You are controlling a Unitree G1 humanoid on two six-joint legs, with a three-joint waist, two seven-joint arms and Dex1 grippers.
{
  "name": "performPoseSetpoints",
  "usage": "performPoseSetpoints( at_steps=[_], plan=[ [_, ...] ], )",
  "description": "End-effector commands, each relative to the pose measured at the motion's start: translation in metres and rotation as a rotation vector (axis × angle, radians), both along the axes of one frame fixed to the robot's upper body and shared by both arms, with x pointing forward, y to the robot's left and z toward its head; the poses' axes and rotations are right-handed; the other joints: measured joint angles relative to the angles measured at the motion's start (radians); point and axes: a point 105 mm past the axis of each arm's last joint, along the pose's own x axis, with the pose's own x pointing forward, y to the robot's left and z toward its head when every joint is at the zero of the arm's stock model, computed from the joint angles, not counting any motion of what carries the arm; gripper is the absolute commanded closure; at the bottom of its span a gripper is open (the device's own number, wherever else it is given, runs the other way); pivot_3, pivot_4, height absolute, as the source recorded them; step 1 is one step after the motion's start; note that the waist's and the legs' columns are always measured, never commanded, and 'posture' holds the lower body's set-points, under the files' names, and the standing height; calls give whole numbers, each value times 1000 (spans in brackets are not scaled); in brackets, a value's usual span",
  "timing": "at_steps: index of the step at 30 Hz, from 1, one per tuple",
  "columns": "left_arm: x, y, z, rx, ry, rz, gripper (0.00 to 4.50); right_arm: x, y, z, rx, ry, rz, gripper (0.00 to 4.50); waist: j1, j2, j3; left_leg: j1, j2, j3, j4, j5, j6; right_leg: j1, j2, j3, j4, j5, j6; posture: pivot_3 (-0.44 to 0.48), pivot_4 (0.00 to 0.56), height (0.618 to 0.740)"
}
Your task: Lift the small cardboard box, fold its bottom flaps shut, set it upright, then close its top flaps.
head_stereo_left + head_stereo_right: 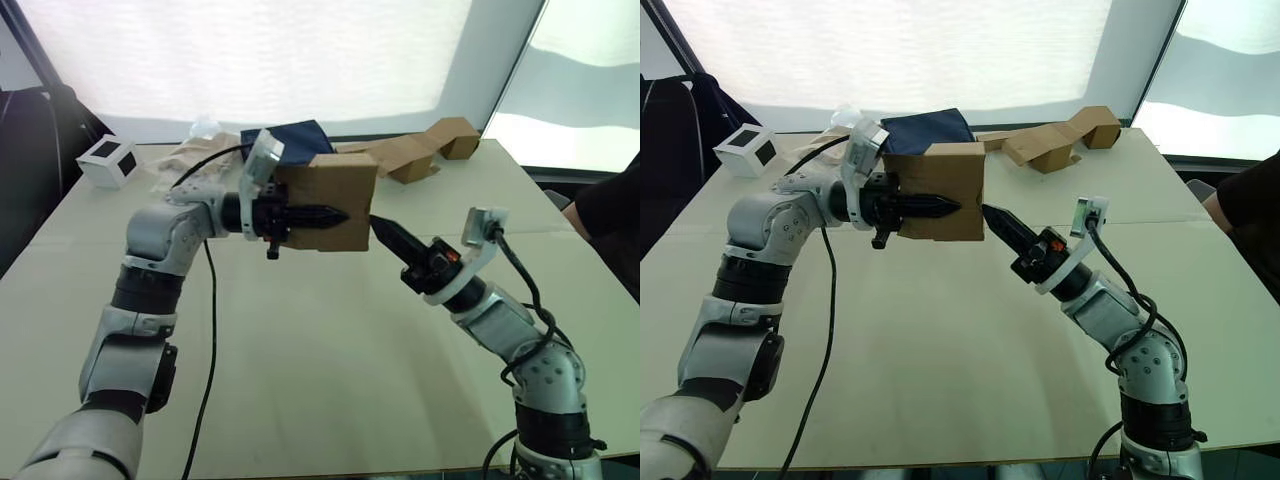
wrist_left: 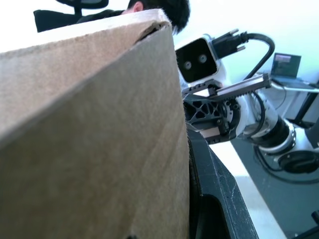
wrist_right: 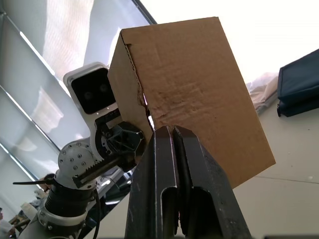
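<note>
Above the table (image 1: 330, 380) the small cardboard box (image 1: 335, 195) is held off the surface, clamped by the left gripper (image 1: 325, 215), one finger laid across its near wall. Just beside the box's lower right corner the right gripper (image 1: 380, 228) is seen, fingers pressed together, tip touching or nearly touching. Behind the box, a dark blue cloth (image 1: 925, 128) and a bent cardboard piece (image 1: 1055, 145) are noted

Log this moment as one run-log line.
small cardboard box: lifted above table | left gripper: shut on box wall | right gripper: shut, tip at box's lower right corner | flaps: state hidden
</note>
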Motion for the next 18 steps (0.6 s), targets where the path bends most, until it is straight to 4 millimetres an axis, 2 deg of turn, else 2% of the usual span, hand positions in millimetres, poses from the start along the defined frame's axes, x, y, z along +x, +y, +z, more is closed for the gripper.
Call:
performPoseSetpoints(
  at_steps=[1, 3, 6, 11, 13, 18],
  plan=[
    [1, 5, -1, 140, -122, 24, 4500, -10, -18, 9, -78, -69, -29, 4427, 1, 0, 0, 0, 0, 0, 0, 0, 0, 0, 0, 0, 0, 0, 0, 0, 150, 740],
    [5, 11, -4, 293, -213, 40, 4500, -14, -31, 5, -181, -67, -47, 4427, 3, 0, 0, 0, 0, 0, 0, 0, 0, 0, 0, 0, 0, 0, 0, 0, 150, 740],
    [5, 12, 0, 432, -378, 1, 4500, -23, -35, -4, -354, -70, -29, 4427, 6, 0, 0, -1, -1, 0, 0, 0, 0, 0, 0, 0, -2, 0, 0, 0, 150, 740],
    [0, 27, -20, 806, -556, -125, 4500, -38, -36, -21, -692, -98, 2, 4427, 1, 1, 0, -1, -2, 0, 0, -1, 1, 1, 2, 0, -3, 0, 0, 0, 150, 740],
    [2, 33, -31, 940, -585, -160, 4500, -42, -36, -29, -803, -108, 17, 4427, 1, 1, 0, 0, -2, 0, 0, -1, 2, 1, 3, 1, -2, 0, 0, 0, 150, 740],
    [1, 29, -49, 1039, -545, -183, 4500, -46, -33, -39, -886, -119, 28, 4427, 4, 0, 0, 0, -1, 0, 0, -1, 2, 1, 4, 1, -3, 0, -1, 0, 150, 740]
  ],
)
